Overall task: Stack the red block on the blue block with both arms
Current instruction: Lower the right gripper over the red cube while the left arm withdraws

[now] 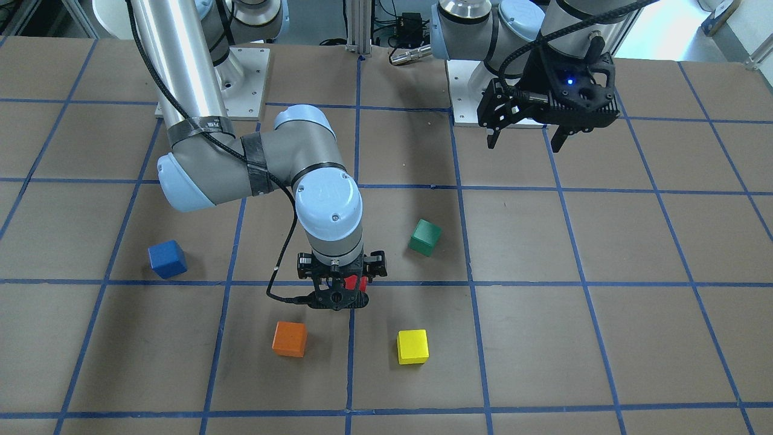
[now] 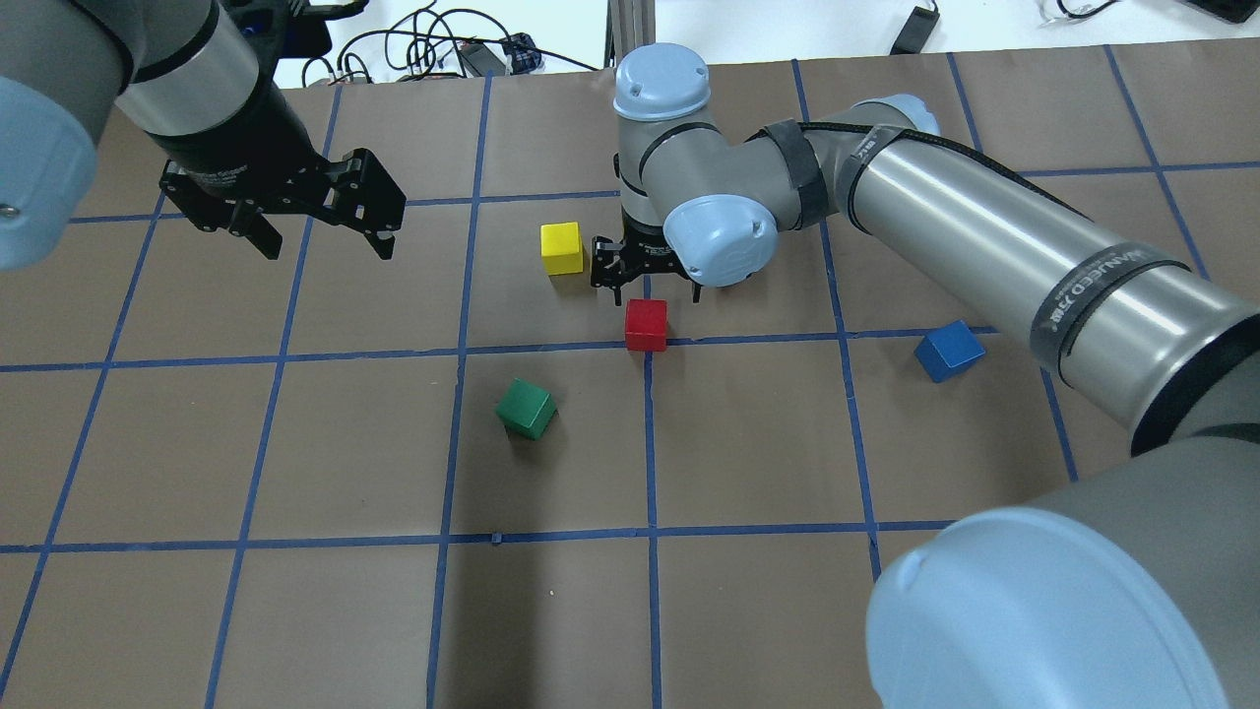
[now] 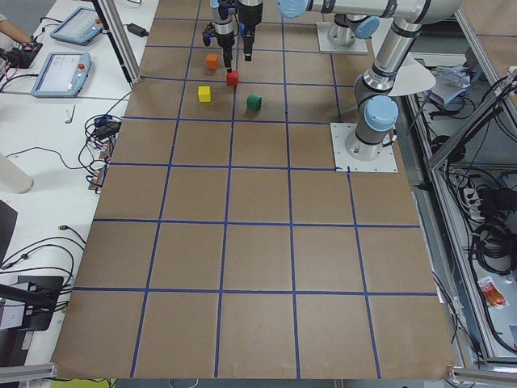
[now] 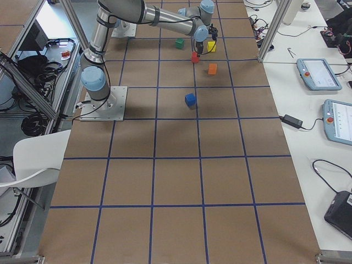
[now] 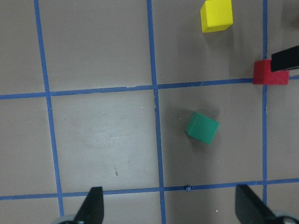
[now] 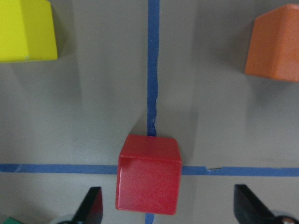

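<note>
Overhead view, read left to right. Brown worktop (image 2: 295,453), marked with a blue tape grid (image 2: 460,352).

Far left: the left hand (image 2: 325,246) hangs above the worktop, well apart from every block. Its two fingers are spread wide and hold nothing. A blue light on its housing shows in the front-facing view.

Next: the green block (image 2: 527,409) sits alone inside a grid square, turned at an angle to the tape. Farther from the robot, the yellow block (image 2: 562,247) lies square to the grid, just beside the right hand but apart from it.

Centre: the red block (image 2: 646,324) rests flat on a tape crossing. The right hand (image 2: 650,290) points straight down over it, fingers spread. Its wrist view shows the block between the two fingertips, nearer one than the other, with a gap on each side. Neither finger touches it. Whether the tips are down level with the block's sides, I cannot tell.

The orange block (image 1: 290,339) is hidden behind the right arm (image 2: 984,236) overhead. The front-facing view shows it on the worktop near the right hand, apart from the red block.

Far right: the blue block (image 2: 948,352) is on the worktop, turned slightly off the grid. It is close under the right arm's long silver section and well apart from the red block. Red is not yet on blue.
</note>
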`<act>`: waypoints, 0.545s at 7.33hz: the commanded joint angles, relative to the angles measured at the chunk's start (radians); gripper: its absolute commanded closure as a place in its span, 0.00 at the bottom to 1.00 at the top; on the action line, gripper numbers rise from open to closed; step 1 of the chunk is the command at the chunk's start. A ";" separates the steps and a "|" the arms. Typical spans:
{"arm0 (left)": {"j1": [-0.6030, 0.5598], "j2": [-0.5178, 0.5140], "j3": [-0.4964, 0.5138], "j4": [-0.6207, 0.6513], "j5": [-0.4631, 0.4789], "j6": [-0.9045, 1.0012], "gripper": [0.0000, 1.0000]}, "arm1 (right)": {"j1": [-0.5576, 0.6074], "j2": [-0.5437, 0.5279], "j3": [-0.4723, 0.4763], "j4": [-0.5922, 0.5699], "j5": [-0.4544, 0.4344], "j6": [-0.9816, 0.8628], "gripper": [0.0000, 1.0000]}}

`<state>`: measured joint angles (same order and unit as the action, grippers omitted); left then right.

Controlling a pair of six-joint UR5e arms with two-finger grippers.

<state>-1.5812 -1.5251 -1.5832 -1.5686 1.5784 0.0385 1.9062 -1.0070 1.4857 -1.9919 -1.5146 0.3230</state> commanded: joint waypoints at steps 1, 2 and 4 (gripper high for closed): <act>-0.002 0.000 -0.005 0.009 0.000 0.000 0.00 | 0.001 0.025 0.001 -0.001 0.004 0.002 0.00; 0.000 0.000 -0.005 0.009 0.002 0.000 0.00 | 0.001 0.040 0.001 -0.002 0.040 0.030 0.00; 0.000 0.000 -0.005 0.012 0.002 0.001 0.00 | 0.001 0.051 0.001 -0.007 0.065 0.041 0.00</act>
<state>-1.5818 -1.5248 -1.5876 -1.5589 1.5798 0.0386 1.9067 -0.9647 1.4860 -1.9969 -1.4633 0.3561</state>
